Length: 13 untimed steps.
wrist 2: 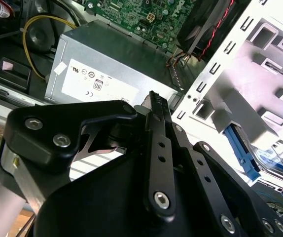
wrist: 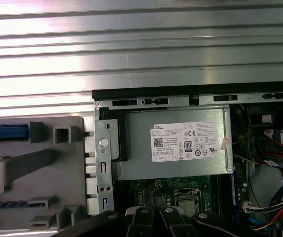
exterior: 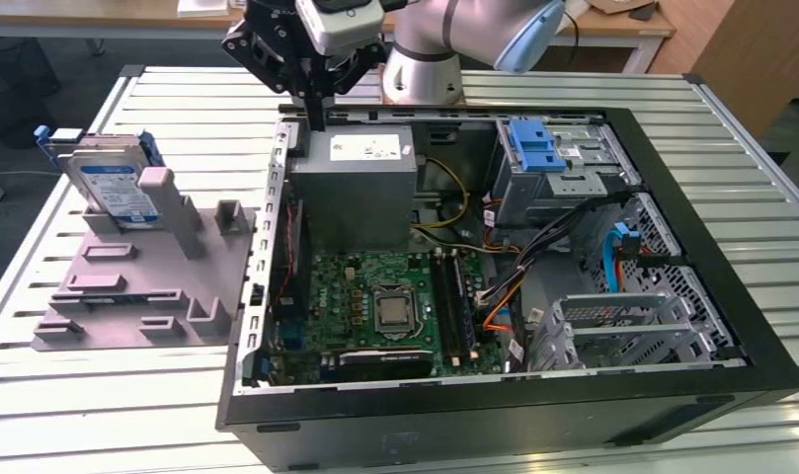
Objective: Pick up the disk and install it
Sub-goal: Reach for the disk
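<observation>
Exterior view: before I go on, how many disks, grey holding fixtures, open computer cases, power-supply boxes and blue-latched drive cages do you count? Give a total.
Disk, standing in the fixture: 1
Grey holding fixture: 1
Open computer case: 1
Power-supply box: 1
Drive cage with blue latch: 1
Total: 5

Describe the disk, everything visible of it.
The disk is a flat silver-grey drive with a white-and-blue label, edged by a blue plastic carrier. It stands on edge, roughly upright, in a slot of the grey fixture, at the exterior view's left, outside the computer case. Only the fixture touches it.
</observation>
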Each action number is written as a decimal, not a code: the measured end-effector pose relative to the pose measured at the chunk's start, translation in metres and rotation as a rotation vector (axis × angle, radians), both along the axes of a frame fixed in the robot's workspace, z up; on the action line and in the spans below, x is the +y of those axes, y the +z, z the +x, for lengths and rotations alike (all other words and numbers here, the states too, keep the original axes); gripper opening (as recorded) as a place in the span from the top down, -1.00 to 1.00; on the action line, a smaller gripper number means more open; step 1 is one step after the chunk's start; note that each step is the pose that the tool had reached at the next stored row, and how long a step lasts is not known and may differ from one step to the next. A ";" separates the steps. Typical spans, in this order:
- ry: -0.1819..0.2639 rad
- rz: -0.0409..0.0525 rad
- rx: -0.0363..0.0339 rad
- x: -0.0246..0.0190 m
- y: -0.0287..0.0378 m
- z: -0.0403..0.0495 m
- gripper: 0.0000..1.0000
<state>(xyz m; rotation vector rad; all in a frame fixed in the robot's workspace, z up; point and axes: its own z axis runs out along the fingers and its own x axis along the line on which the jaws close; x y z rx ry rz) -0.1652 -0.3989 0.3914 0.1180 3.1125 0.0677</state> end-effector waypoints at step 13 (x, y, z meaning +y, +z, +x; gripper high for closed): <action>0.000 0.0000 0.0000 0.0000 -0.0004 -0.0032 0.79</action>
